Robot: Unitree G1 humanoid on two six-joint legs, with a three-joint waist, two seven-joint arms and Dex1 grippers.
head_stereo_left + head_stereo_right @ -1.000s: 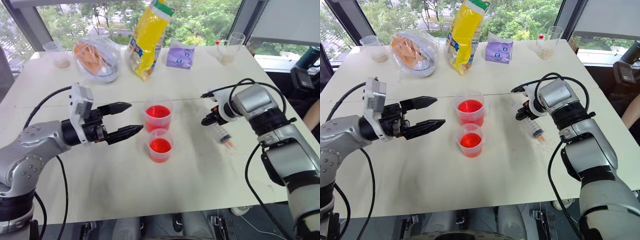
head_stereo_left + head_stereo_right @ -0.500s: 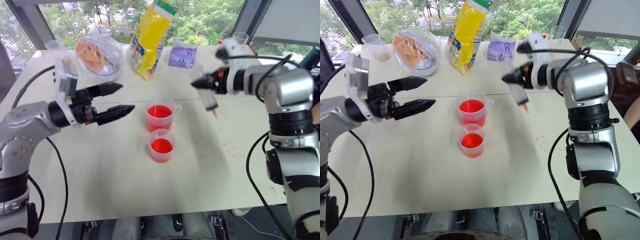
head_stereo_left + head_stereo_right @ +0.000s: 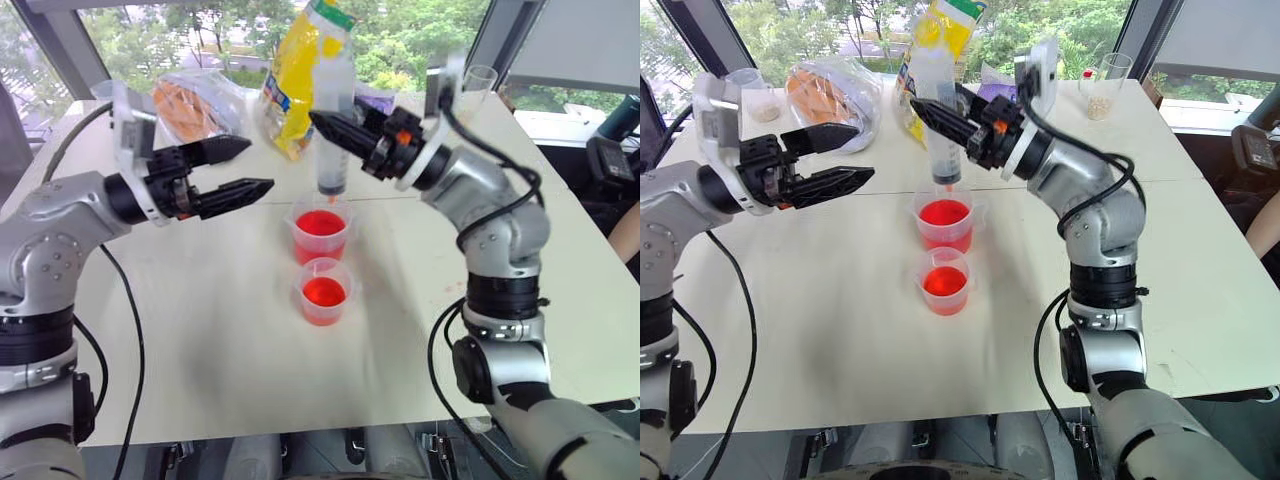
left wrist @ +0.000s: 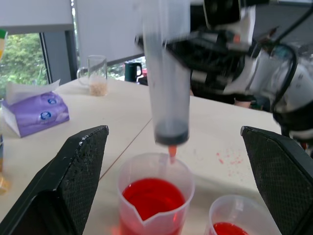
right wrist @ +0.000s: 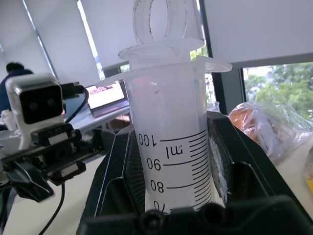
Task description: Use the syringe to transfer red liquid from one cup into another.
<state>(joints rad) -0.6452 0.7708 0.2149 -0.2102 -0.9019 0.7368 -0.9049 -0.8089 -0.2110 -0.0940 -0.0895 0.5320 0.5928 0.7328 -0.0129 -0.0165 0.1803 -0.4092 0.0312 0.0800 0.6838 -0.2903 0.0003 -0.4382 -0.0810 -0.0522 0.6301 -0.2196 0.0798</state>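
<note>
Since the earlier frame the right hand (image 3: 345, 133) has carried the syringe (image 3: 333, 150) up from the counter (image 3: 480, 300) at the right and across to the middle. That hand is clamped on the barrel, holding the syringe upright, tip down, directly above the farther cup (image 3: 321, 232) and just clear of its rim. Both this cup and the nearer cup (image 3: 322, 291) hold red liquid (image 3: 322, 222). The left hand (image 3: 232, 167) has risen slightly; its fingers (image 4: 73, 181) are spread wide, empty, beside the farther cup and touching nothing.
</note>
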